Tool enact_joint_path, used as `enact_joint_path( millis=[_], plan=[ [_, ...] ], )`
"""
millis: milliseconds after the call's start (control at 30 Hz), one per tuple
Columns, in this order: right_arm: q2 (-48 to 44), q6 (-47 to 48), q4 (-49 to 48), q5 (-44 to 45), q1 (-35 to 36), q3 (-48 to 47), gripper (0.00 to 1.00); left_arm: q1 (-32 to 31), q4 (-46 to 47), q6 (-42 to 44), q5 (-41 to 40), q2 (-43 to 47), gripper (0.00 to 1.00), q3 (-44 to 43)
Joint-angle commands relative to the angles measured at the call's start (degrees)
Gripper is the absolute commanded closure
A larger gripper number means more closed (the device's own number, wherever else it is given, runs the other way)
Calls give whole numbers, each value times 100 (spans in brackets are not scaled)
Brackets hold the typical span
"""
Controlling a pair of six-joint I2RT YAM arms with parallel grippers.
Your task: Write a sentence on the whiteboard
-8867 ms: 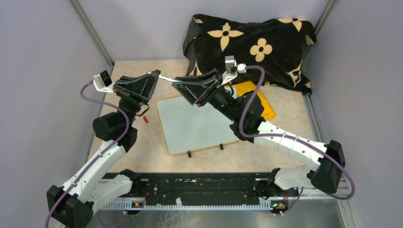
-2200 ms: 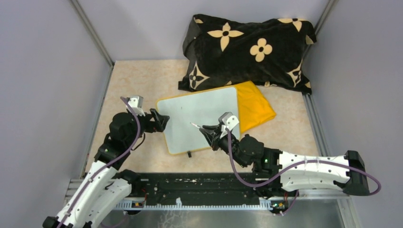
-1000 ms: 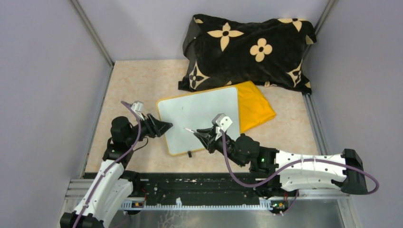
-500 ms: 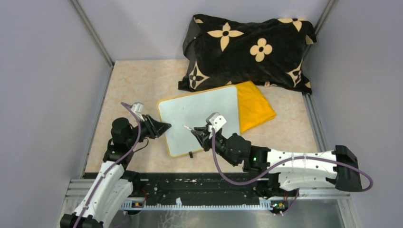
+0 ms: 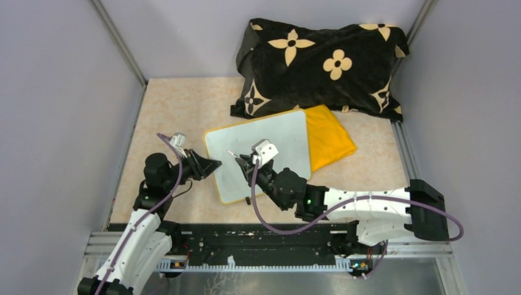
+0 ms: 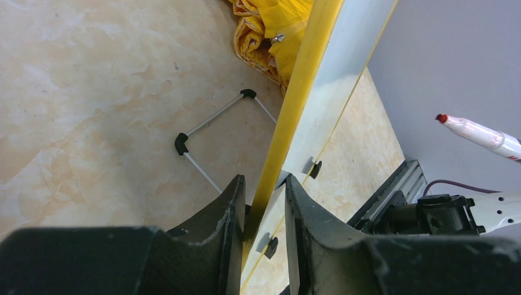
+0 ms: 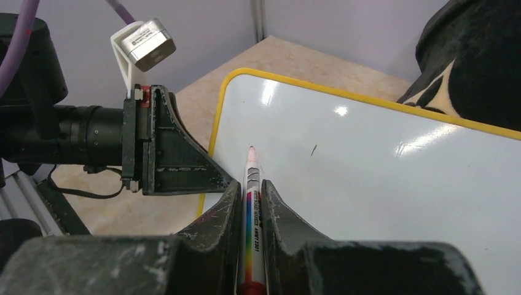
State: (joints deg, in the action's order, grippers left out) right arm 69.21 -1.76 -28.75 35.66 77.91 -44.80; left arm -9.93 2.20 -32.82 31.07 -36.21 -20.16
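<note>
The whiteboard (image 5: 270, 144), white with a yellow rim, lies mid-table, its far right corner over a yellow cloth. No sentence shows on its face, only a tiny dark mark (image 7: 313, 149). My left gripper (image 5: 213, 165) is shut on the board's left edge; in the left wrist view the yellow rim (image 6: 295, 104) runs between its fingers (image 6: 233, 203). My right gripper (image 5: 244, 162) hovers over the board's left part, shut on a white marker (image 7: 252, 203) with a rainbow stripe. The marker's red tip (image 6: 442, 118) points toward the left gripper (image 7: 224, 181).
A black pillow (image 5: 322, 61) with tan flowers lies against the back wall. The folded yellow cloth (image 5: 329, 144) sits right of the board. A thin wire stand (image 6: 209, 129) shows under the board. Grey walls enclose three sides; the arms' black rail (image 5: 258, 243) runs along the near edge.
My left gripper has closed onto the board's left edge. My right arm has carried the marker left and farther across the board, toward the left gripper.
</note>
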Motion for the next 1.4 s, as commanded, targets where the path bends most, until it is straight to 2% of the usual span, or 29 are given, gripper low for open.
enact_joint_path(
  millis=[0, 600, 1367],
  plan=[
    [216, 94, -562, 271, 35, -397, 100, 27, -29, 12, -264, 54, 74, 30],
    [442, -739, -614, -459, -608, -452, 100, 27, -9, 39, -207, 48, 75, 31],
    [699, -996, -553, -498, -834, -365, 100, 27, -9, 31, -197, 96, 74, 45]
  ],
)
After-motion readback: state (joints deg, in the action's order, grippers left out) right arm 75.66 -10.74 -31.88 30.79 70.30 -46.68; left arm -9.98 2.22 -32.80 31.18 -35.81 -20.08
